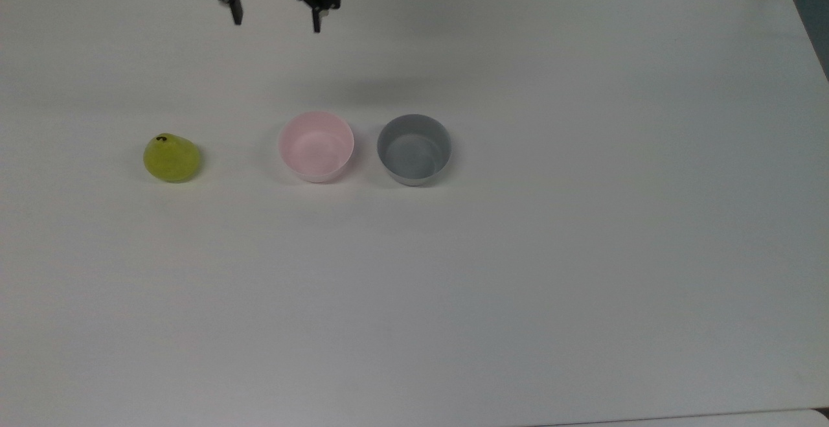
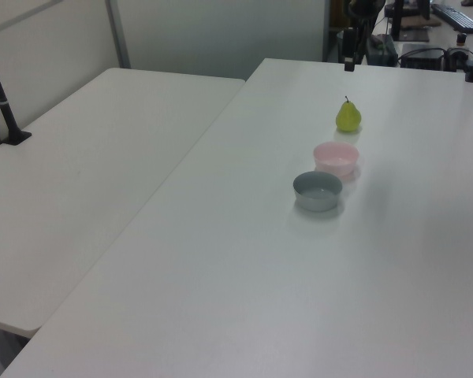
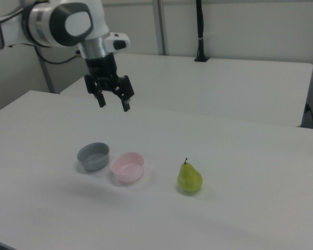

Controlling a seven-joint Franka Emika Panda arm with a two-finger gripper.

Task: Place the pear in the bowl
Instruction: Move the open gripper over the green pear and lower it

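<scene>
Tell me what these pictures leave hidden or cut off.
- The arm behind the gripper: cut off by the top view's upper edge.
- The arm's base: beyond the right view's left edge.
- The pear: its underside rests on the table, hidden in every view.
- The pink bowl: in the left view its near wall hides the inner floor.
- The grey bowl: in the right view its far side sits behind its own rim.

Inspector A: Items outside the task?

Inspector B: One grey bowl, upright and empty, on the white bench. A second white bench adjoins it on the left view's left, with a black pole clamped on it.
</scene>
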